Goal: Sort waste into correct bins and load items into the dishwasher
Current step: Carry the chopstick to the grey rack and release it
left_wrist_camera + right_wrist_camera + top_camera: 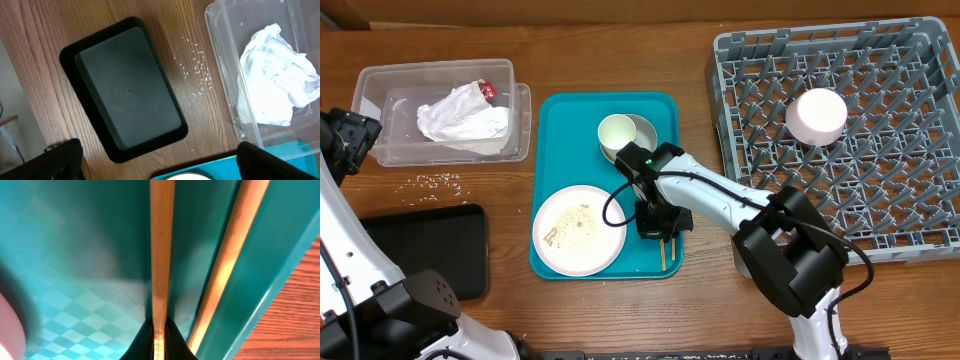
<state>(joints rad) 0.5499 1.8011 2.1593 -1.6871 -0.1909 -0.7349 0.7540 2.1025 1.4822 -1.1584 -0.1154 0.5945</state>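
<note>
1. Wooden tabletop [620, 50] bears a textured teal tray [548, 105]; the right arm [720, 195] hides most of the chopsticks [661, 258] there.
2. Right gripper [159, 347] pinches one smooth wooden chopstick [162, 255].
3. Left gripper [170, 162] gapes wide, fingertips [277, 160] cropped.

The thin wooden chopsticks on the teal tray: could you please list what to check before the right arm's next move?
Right pincer shut on one thin wooden chopstick: ok.
Second chopstick gripped too: not ok, it lies loose alongside on the teal plastic tray.
Room in the grey plastic lattice dish rack: ok, beyond the round white cup.
Left pincer out of the way: ok, open, by the shallow black rectangular tray.
Grip firm enough to lift: cannot tell.
</note>
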